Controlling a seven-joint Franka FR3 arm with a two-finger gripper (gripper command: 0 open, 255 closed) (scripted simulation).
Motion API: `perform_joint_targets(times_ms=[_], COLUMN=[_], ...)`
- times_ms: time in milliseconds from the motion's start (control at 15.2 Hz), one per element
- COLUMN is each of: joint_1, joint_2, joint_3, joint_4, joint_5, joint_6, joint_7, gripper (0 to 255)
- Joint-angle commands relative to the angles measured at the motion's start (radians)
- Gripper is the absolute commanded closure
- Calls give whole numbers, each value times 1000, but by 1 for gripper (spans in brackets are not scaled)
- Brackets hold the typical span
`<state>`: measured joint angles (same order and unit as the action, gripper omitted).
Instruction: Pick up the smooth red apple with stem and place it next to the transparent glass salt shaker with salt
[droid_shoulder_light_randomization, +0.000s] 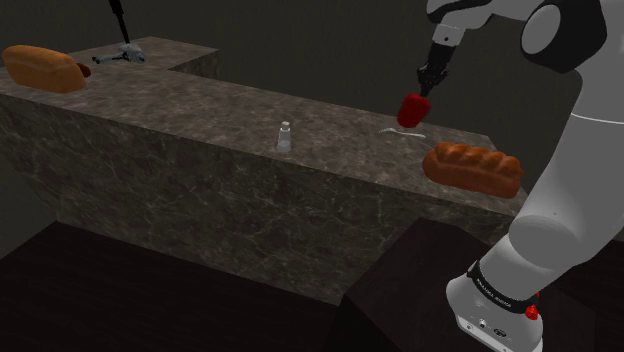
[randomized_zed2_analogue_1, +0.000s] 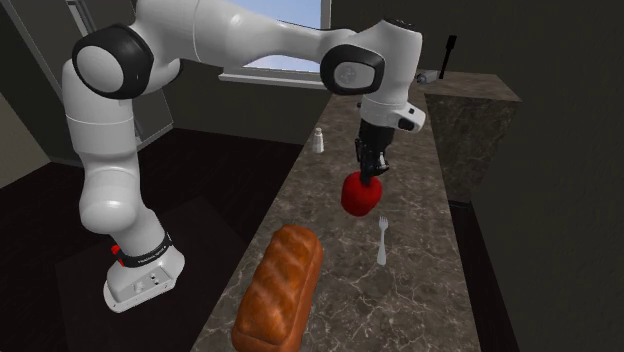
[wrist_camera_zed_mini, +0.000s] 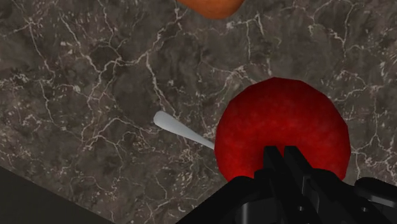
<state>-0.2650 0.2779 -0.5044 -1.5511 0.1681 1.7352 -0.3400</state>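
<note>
A smooth red apple (droid_shoulder_light_randomization: 414, 108) (randomized_zed2_analogue_1: 361, 194) (wrist_camera_zed_mini: 283, 127) hangs in the air above the dark marble counter (droid_shoulder_light_randomization: 200, 110). My black gripper (droid_shoulder_light_randomization: 425, 90) (randomized_zed2_analogue_1: 369, 170) (wrist_camera_zed_mini: 284, 156) is shut on its top, the two fingers nearly together. The small clear salt shaker (droid_shoulder_light_randomization: 284, 137) (randomized_zed2_analogue_1: 318, 140) stands upright near the counter's front edge, well off to the shoulder view's left of the apple. Below the apple lies a white fork (droid_shoulder_light_randomization: 400, 131) (randomized_zed2_analogue_1: 381, 240) (wrist_camera_zed_mini: 181, 129).
A brown bread loaf (droid_shoulder_light_randomization: 472, 166) (randomized_zed2_analogue_1: 280, 290) (wrist_camera_zed_mini: 210, 6) lies on the counter near the stand. Another loaf (droid_shoulder_light_randomization: 42, 68) sits at the far left end in the shoulder view, with a grey utensil (droid_shoulder_light_randomization: 124, 54) behind it. The counter drops to a dark floor in front.
</note>
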Motion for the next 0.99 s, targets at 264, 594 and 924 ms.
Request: perform_joint_targets(times_ms=[264,594,924], joint_1=[-8,-18,-33], joint_2=[4,14,34], joint_3=[-3,-5,-6], joint_4=[88,170,265], joint_5=[0,4,14], joint_6=[-85,-157,-234], joint_7=[3,5,5], gripper=[255,255,255])
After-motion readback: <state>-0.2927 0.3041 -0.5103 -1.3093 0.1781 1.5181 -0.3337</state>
